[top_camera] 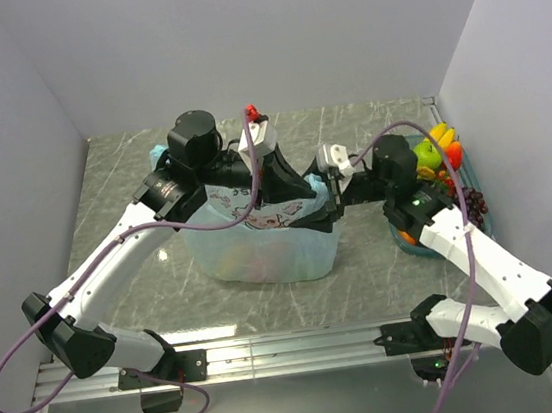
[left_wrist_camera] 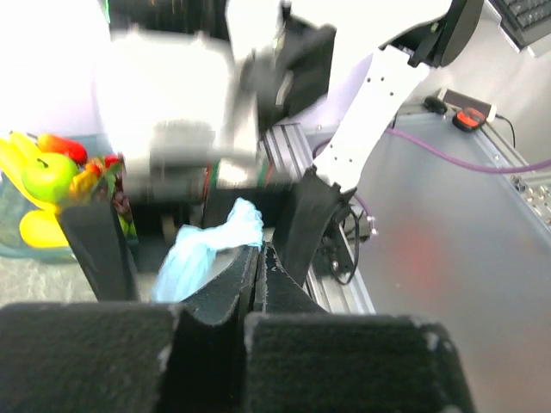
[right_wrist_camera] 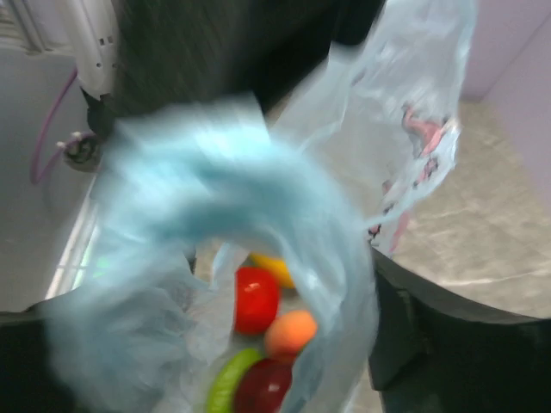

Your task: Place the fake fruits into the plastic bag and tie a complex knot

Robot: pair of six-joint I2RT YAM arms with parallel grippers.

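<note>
The light-blue plastic bag (top_camera: 264, 246) stands mid-table with its mouth held up. My left gripper (top_camera: 308, 201) is over the bag's right top. In the left wrist view it (left_wrist_camera: 256, 251) is shut on a twisted strip of the bag (left_wrist_camera: 205, 251). My right gripper (top_camera: 331, 192) faces it closely. In the right wrist view its jaws (right_wrist_camera: 225, 331) stand wide apart, with a blurred handle loop (right_wrist_camera: 215, 206) draped across them. Inside the bag lie a red fruit (right_wrist_camera: 256, 298), a peach (right_wrist_camera: 291, 334), a green piece (right_wrist_camera: 225, 385) and a yellow piece (right_wrist_camera: 274, 268). More fruits (top_camera: 438, 154) sit at the right.
A teal tray (top_camera: 407, 240) at the right edge holds a banana, a green apple and orange pieces. A dark grape bunch (top_camera: 475, 204) lies at its near side. White walls close the table on three sides. The two wrists nearly touch above the bag.
</note>
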